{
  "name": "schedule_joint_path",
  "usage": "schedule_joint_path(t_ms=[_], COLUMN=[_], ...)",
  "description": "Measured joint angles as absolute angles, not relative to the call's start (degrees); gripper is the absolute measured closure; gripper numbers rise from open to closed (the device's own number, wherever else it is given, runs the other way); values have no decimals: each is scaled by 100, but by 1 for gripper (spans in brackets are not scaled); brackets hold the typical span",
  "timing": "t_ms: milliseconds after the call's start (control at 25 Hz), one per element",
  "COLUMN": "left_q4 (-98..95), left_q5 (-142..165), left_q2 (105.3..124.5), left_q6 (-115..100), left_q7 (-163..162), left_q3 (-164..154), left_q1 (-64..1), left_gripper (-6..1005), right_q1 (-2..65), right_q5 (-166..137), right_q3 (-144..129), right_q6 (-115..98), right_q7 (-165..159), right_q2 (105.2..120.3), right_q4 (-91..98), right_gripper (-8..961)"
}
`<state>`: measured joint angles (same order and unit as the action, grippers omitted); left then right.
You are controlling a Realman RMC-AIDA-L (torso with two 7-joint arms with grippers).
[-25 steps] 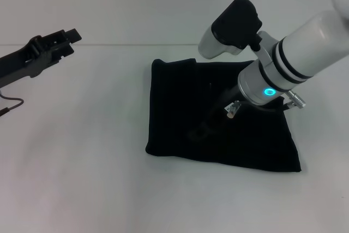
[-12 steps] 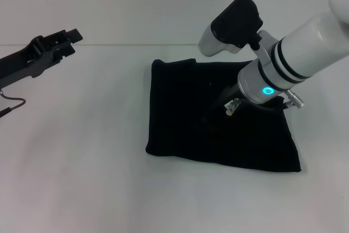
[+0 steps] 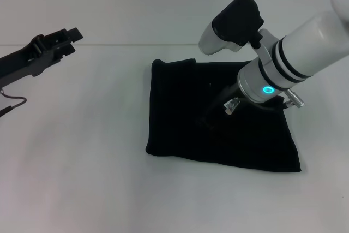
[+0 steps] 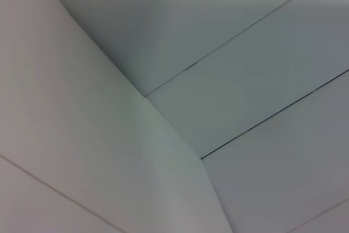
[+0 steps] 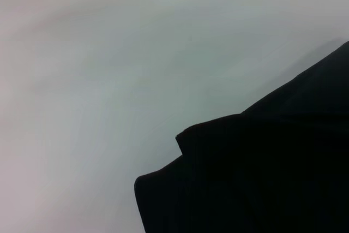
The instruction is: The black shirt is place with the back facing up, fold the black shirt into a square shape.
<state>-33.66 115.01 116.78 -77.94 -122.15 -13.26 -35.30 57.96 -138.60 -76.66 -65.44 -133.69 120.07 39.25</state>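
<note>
Black shirt (image 3: 218, 115) lies on the white table (image 3: 82, 162), already folded into a compact, roughly square bundle, with one small layered corner showing at its far left edge. The right gripper (image 3: 210, 121) reaches down over the middle of the bundle, its dark tip lost against the dark fabric, so I cannot tell whether its fingers are spread, pressed together, or pinching cloth. The left gripper (image 3: 68, 36) hangs well apart from the shirt, raised over the table on the left side; whether its fingers are spread or together cannot be told either.

The risk I see is in the lift-off. If a layer of cloth is caught at the right gripper's tip, raising the arm could drag the top fold up and spoil the square. Pressing or sliding sideways could skew the stacked layers, since soft fabric shifts easily on a smooth table. The offset far-left corner suggests the layers are not perfectly aligned and could slip further
</note>
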Motion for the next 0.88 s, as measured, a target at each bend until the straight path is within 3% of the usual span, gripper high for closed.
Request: schedule_joint_path(t_ms=[160, 520, 880], left_q4=[-3366, -3366, -3335], left_q5=[11501, 11432, 11423], left_q2=[11676, 11669, 11655], left_q6=[-7770, -7769, -7682], left_q7=[-12216, -12217, -12217], left_q3=[-1325, -1318, -1326], left_q1=[-3533, -3502, -3543], left_gripper=[459, 459, 459], right_q1=[5790, 5279, 5152], right_q5=[-13872, -14035, -14251], right_q3=[-7648, -7383, -7025], right_q6=[-6543, -6434, -6564], right_q7=[-13540, -14313, -14269], right_q2=[11977, 11790, 11877], right_q4=[3940, 4774, 4977], right_gripper=[939, 896, 853])
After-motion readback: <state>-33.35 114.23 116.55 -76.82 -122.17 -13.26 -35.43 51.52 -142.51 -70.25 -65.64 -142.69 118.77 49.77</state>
